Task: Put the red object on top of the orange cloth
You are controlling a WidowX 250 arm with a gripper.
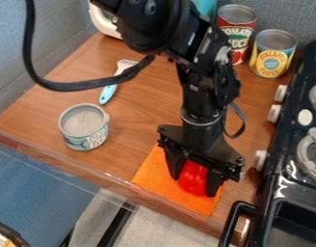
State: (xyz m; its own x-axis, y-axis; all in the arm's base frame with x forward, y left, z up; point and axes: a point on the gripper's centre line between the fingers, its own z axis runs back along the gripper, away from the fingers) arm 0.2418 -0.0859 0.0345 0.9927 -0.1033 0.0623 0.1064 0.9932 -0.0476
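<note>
The black gripper (pixel 193 183) hangs over the orange cloth (pixel 152 174), its two fingers parted by the width of the red object (pixel 193 177) and closed on its sides. The red object is over the right part of the cloth; whether it bears on the fabric, I can't tell.

The cloth lies at the near edge of the wooden counter (pixel 138 113). Nearer than the cloth, below that edge, are a blue surface (pixel 38 181) and a pale grey one (pixel 161 226). Grey panels (pixel 58 29) stand beyond the counter, far behind the cloth.

Right of the cloth is the black toy stove (pixel 286 181), its white knobs facing it. Left of the cloth and a little farther back sits a squat tin (pixel 83 126); beyond that, a spatula (pixel 109 91) with a light-blue handle. Well behind the cloth stand a yellow-labelled can (pixel 273 53) and a red-labelled can (pixel 238 24). The arm comes down from behind, directly above the cloth.
</note>
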